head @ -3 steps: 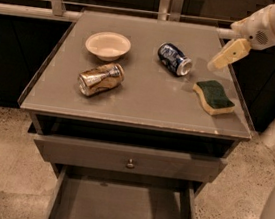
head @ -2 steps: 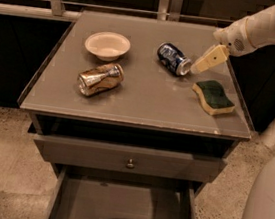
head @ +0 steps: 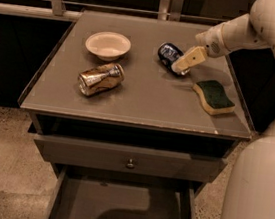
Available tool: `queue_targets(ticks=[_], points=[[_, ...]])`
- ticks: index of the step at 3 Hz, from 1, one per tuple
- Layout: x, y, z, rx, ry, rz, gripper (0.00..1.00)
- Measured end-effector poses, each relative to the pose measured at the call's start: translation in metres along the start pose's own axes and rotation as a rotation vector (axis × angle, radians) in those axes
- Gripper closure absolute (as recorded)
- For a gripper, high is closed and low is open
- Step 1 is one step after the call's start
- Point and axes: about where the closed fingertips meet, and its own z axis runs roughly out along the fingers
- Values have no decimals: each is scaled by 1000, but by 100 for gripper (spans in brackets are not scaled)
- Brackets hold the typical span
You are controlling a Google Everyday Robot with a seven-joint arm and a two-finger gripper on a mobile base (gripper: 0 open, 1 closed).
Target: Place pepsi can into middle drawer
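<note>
On the tabletop [head: 143, 102] the pepsi can [head: 168, 52] lies with the hand [head: 185, 62] right at it, but one cannot tell if it grips. The middle drawer [head: 82, 202] below is open; lifting and placing are left to do.

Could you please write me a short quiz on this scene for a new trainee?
1. True or false: the gold-brown can stands upright.
2. Fill in: the closed drawer above the open middle drawer has a small round ____ on its front.
3. Multiple choice: the gripper is A) in the middle drawer, B) at the pepsi can on the tabletop, C) at the gold-brown can.
Key: 1 false, it lies on its side. 2 knob. 3 B.
</note>
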Motion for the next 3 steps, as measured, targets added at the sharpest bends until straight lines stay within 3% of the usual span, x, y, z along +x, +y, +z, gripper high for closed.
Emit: queue_targets(ticks=[1, 2, 3], points=[[-3, -2, 20, -1, -4, 24, 0], [4, -6, 34, 25, 42, 40, 0], [4, -5, 34, 25, 42, 40, 19]])
